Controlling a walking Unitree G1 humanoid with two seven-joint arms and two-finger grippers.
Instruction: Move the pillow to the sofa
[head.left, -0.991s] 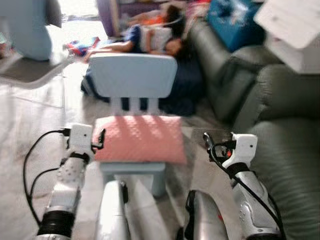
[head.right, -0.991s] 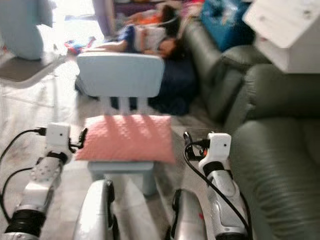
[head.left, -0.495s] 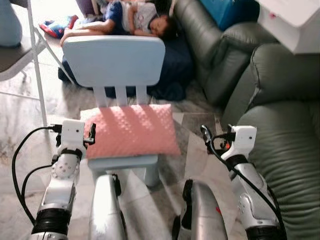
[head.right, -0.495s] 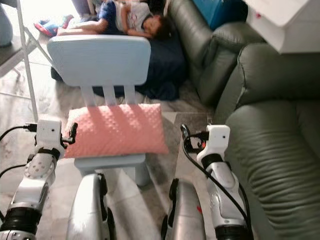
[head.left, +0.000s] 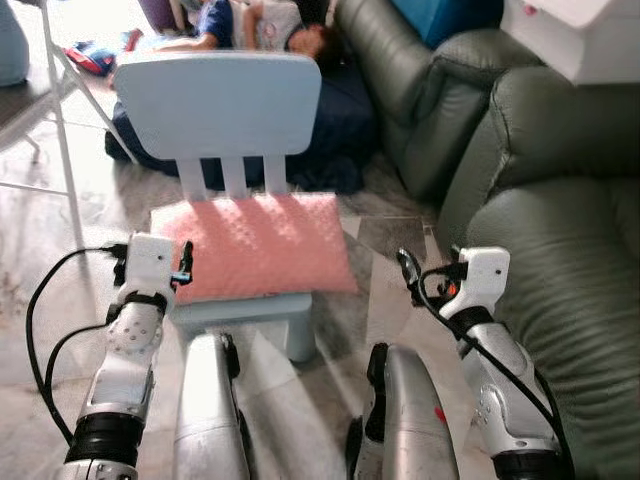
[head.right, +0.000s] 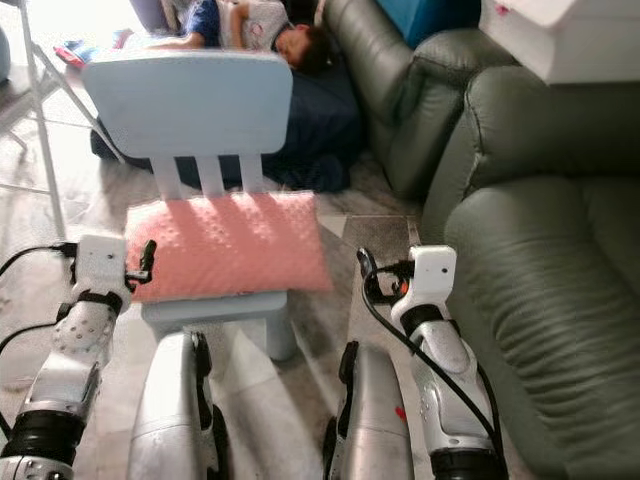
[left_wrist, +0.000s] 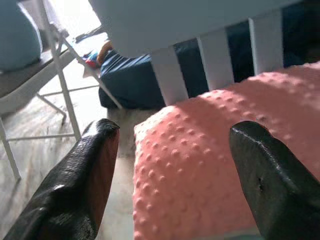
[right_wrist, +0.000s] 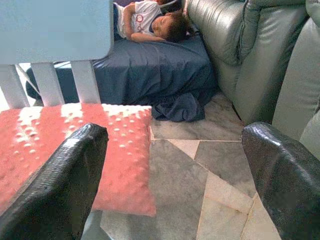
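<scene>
Left gripper (left_wrist: 170, 165), fingers spread wide and empty, sits at the pillow's (head.left: 260, 245) nine o'clock edge. Right gripper (right_wrist: 175, 175), equally agape, hangs at three o'clock, apparently untouching. Pillow lies on the blue chair (head.left: 220, 100); sofa (head.left: 560, 230) beyond.

One pink pillow (head.left: 262, 246), one pale blue chair (head.left: 218, 104), one grey sofa (head.left: 560, 200), one person (head.left: 255, 22).
</scene>
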